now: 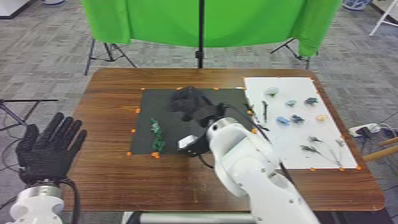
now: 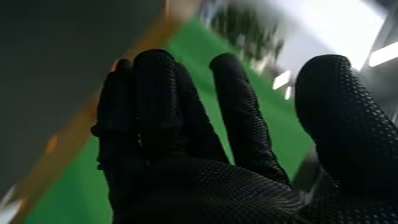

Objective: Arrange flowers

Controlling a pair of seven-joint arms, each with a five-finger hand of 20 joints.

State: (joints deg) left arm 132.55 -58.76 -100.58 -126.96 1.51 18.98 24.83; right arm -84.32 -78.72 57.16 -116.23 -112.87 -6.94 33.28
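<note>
With twelve o'clock at the far side of the brown wooden table (image 1: 107, 192), its near edge lies at six. Out at nine, by the left edge, is the left hand (image 1: 44, 152) in its black fabric glove, fingers straight, slightly fanned and pointing toward twelve; it is empty.

At three, on a white rectangular sheet (image 1: 289, 135), lie thin green sprigs (image 1: 311, 149) with slender stems. Inward from the left hand, also at nine, a green leafy stem (image 1: 157, 135) lies lengthwise on a dark square mat (image 1: 169, 122). Small orange markers (image 1: 155, 155) dot the borders of both mat and sheet.

At two, on the sheet, are a blue flower head (image 1: 282, 120), a darker blue flower head (image 1: 298, 119) just beside it, and a peach-orange flower head (image 1: 321, 118) farther right. Toward eleven, over the mat, is the blurred right hand (image 1: 188, 103), also black-gloved. In the right wrist view its fingers are raised and nearly straight, the thumb (image 2: 333, 105) standing well apart; they have hold of nothing.

At one, a thin dark stem (image 1: 265, 111) lies near the sheet's left edge. Between one and two are a pale blue flower head (image 1: 290, 103) and a dark teal flower head (image 1: 311, 101); farther, at one, sits a pale green flower head (image 1: 272, 91). Beyond the table, at twelve, hangs bright green cloth (image 1: 151, 22).
</note>
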